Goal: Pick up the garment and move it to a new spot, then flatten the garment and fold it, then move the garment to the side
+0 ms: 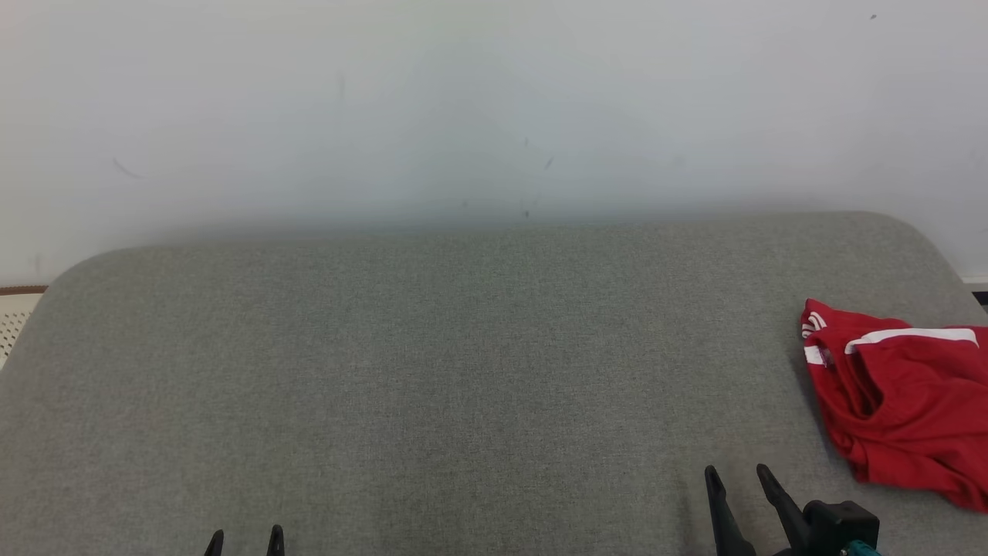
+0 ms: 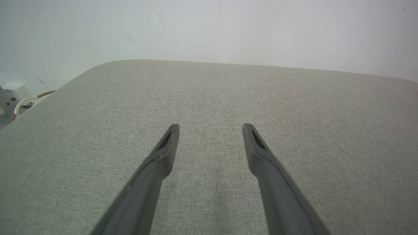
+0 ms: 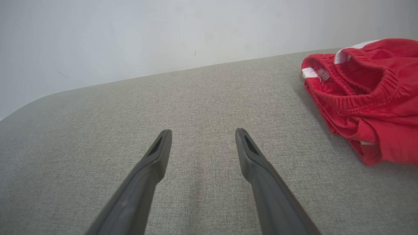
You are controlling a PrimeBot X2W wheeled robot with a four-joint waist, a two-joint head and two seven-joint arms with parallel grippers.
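Note:
The garment (image 1: 903, 401) is a pair of red shorts with white stripes and an elastic waistband, lying crumpled at the right edge of the grey fabric surface (image 1: 463, 371). In the right wrist view the garment (image 3: 369, 98) lies to the upper right of my fingers. My right gripper (image 1: 737, 472) is open near the front edge, left of the garment and apart from it, with nothing between its fingers (image 3: 156, 153). My left gripper (image 1: 244, 536) is open at the lower left, only its tips showing. The left gripper (image 2: 210, 127) holds nothing.
A pale wall (image 1: 494, 100) rises right behind the surface's far edge. The surface has rounded far corners. Off its left side stand a white box and a looped cable (image 2: 23, 102). A perforated white panel (image 1: 15, 316) shows at the far left.

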